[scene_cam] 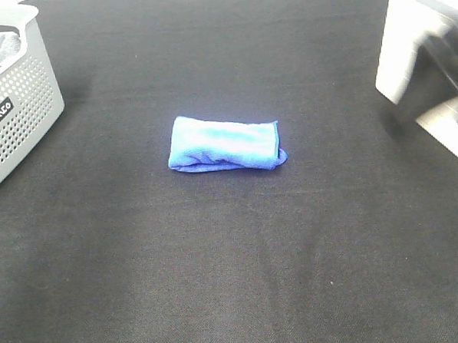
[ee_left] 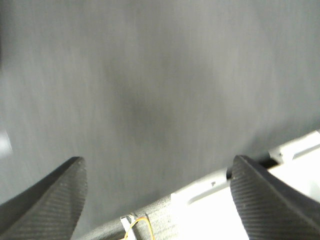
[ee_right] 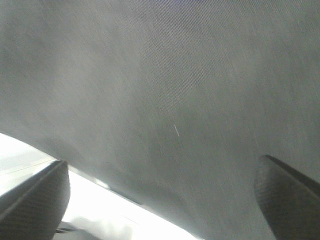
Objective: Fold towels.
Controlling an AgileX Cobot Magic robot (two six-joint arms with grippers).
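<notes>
A blue towel (scene_cam: 224, 144) lies folded into a small rectangle in the middle of the black table cloth (scene_cam: 235, 279). No gripper is near it. My left gripper (ee_left: 160, 200) is open and empty over bare cloth near the table's edge; its fingers (ee_left: 50, 200) stand wide apart. It is out of the exterior view. My right gripper (ee_right: 162, 200) is also open and empty over bare cloth near an edge. The right arm (scene_cam: 444, 51) shows blurred at the far right of the exterior view. The towel is in neither wrist view.
A grey perforated basket (scene_cam: 15, 113) holding light grey and mixed-coloured cloths stands at the back left. A white and grey block (scene_cam: 406, 31) stands at the back right by the right arm. A white surface (ee_left: 280, 200) borders the cloth.
</notes>
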